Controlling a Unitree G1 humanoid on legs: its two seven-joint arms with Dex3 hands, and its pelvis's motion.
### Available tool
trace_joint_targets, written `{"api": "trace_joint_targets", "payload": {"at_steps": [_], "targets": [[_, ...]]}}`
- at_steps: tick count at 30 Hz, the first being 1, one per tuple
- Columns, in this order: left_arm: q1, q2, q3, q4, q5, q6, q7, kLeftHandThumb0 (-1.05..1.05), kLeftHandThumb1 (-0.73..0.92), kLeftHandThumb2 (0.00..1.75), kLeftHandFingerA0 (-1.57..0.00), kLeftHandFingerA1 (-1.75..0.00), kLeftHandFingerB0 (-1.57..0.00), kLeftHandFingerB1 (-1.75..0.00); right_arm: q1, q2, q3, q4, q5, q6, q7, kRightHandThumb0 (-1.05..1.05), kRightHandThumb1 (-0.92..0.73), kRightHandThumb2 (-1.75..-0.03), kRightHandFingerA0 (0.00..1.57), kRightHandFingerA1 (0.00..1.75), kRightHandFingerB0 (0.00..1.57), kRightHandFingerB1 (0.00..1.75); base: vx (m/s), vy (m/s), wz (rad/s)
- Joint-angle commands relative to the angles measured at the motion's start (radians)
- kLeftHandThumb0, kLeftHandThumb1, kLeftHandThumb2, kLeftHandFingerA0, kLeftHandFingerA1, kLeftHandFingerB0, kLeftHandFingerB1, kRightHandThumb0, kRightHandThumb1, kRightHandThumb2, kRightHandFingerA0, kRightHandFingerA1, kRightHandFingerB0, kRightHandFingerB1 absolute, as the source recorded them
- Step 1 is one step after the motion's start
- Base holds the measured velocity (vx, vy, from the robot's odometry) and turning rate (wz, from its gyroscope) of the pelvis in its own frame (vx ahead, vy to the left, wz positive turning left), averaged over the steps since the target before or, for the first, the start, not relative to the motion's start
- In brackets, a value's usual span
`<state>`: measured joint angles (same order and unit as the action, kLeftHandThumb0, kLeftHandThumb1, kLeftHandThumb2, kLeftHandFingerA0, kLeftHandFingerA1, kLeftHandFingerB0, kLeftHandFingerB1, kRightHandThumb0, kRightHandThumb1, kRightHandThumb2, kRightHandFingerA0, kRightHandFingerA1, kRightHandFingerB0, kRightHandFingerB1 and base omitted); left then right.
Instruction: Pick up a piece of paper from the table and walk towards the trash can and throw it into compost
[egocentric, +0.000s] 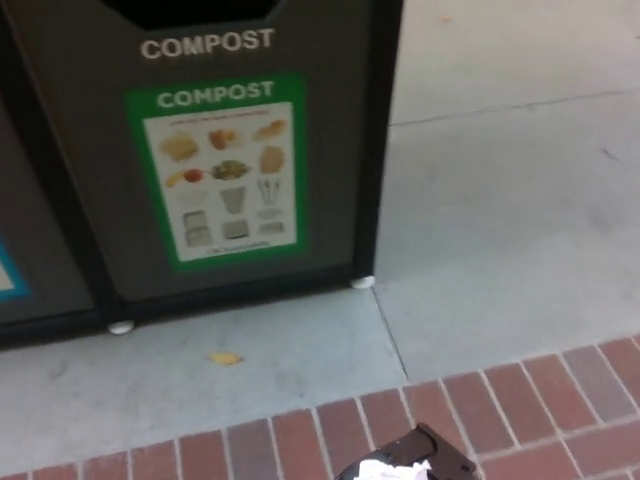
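Dark compost bin (215, 150) fills upper left, standing on grey concrete pavement (500, 230). White word COMPOST printed near bin top; green-bordered poster (220, 170) below, showing food and container pictures. Second bin panel (30, 230) adjoins at left edge. Small white feet (362, 283) under bin's front corners. Yellow leaf (226, 357) on concrete, just before bin. Red brick paving (500, 410) along bottom edge. Black hand (420, 462) at bottom edge, fingers closed on crumpled white paper (385, 468); which hand cannot be told.
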<state>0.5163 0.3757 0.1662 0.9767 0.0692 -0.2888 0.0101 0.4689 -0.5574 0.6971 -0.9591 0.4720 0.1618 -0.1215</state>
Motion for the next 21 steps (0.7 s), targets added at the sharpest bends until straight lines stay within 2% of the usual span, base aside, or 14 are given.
{"api": "trace_joint_targets", "payload": {"at_steps": [1, 5, 6, 11, 14, 15, 21], "targets": [[-0.002, 0.007, 0.004, 0.012, -0.003, -0.066, 0.007, -0.08, 0.65, 0.7, -0.88, -0.91, -0.82, -0.75, 0.01, 0.134, 0.15, -0.088, 0.057, 0.031, 0.02, -0.2, -0.56, -1.22, 1.0, 1.75, 0.76, 1.55, 0.19, -0.051, 0.82], [0.001, 0.007, -0.002, 0.017, 0.009, -0.072, 0.021, -0.1, 0.65, 0.68, -0.89, -0.9, -0.83, -0.74, 0.003, 0.138, 0.145, -0.088, 0.046, 0.034, 0.03, -0.2, -0.55, -1.24, 0.99, 1.75, 0.75, 1.55, 0.19, -0.023, 0.35], [0.001, 0.007, 0.0, 0.019, 0.005, -0.071, 0.015, -0.1, 0.67, 0.68, -0.87, -0.89, -0.81, -0.75, 0.007, 0.14, 0.148, -0.088, 0.042, 0.034, 0.028, -0.23, -0.58, -1.18, 0.94, 1.74, 0.74, 1.54, 0.14, -0.068, 0.28], [0.006, 0.01, 0.002, 0.028, 0.001, -0.094, 0.003, -0.08, 0.67, 0.7, -0.89, -0.91, -0.81, -0.73, 0.017, 0.141, 0.148, -0.084, 0.016, 0.029, 0.031, -0.24, -0.58, -1.19, 0.94, 1.74, 0.75, 1.55, 0.14, 0.064, 0.14], [0.008, 0.013, 0.003, 0.029, 0.001, -0.093, 0.002, -0.06, 0.65, 0.74, -0.89, -0.89, -0.82, -0.73, 0.019, 0.138, 0.139, -0.079, 0.01, 0.027, 0.042, -0.24, -0.59, -1.18, 0.94, 1.74, 0.75, 1.56, 0.16, 0.162, 0.48], [0.011, 0.013, 0.001, 0.021, 0.004, -0.085, 0.008, -0.07, 0.66, 0.76, -0.89, -0.92, -0.84, -0.75, 0.02, 0.138, 0.136, -0.078, 0.007, 0.025, 0.045, -0.2, -0.57, -1.21, 0.98, 1.75, 0.74, 1.55, 0.2, 0.219, -0.35], [0.017, 0.015, -0.002, 0.008, 0.007, -0.075, 0.015, -0.07, 0.66, 0.76, -0.89, -0.92, -0.84, -0.75, 0.024, 0.141, 0.134, -0.076, 0.0, 0.023, 0.053, -0.2, -0.57, -1.21, 0.98, 1.75, 0.74, 1.55, 0.22, 0.265, 0.2]]}}
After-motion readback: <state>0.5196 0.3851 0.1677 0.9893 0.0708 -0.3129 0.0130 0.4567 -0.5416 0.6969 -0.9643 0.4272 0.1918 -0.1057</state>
